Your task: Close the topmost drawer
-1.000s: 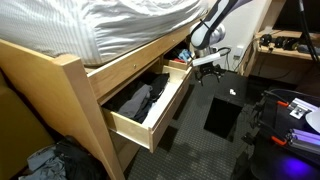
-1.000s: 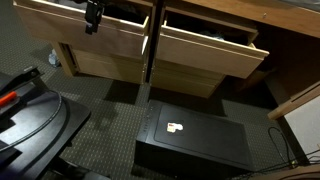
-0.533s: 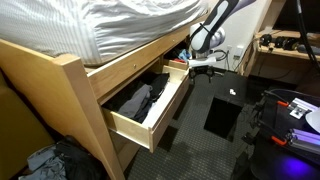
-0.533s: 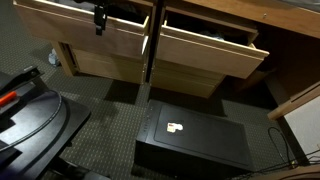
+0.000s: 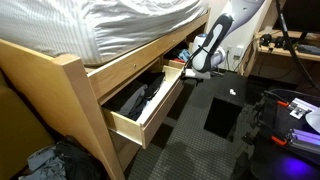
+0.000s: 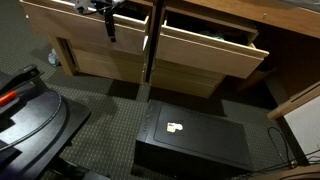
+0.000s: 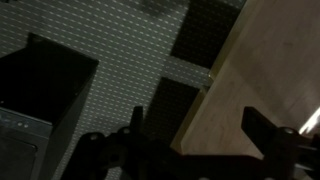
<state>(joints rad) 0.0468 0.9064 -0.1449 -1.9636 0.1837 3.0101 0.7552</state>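
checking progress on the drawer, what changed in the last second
The end effector came down to the front of the drawer, jaws open, gripping nothing. The drawer is open a little less far than before, and the black box has not moved.

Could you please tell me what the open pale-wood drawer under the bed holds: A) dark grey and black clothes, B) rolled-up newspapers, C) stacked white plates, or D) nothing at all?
A: in an exterior view the topmost drawer stands pulled out, with dark clothes lying inside it.
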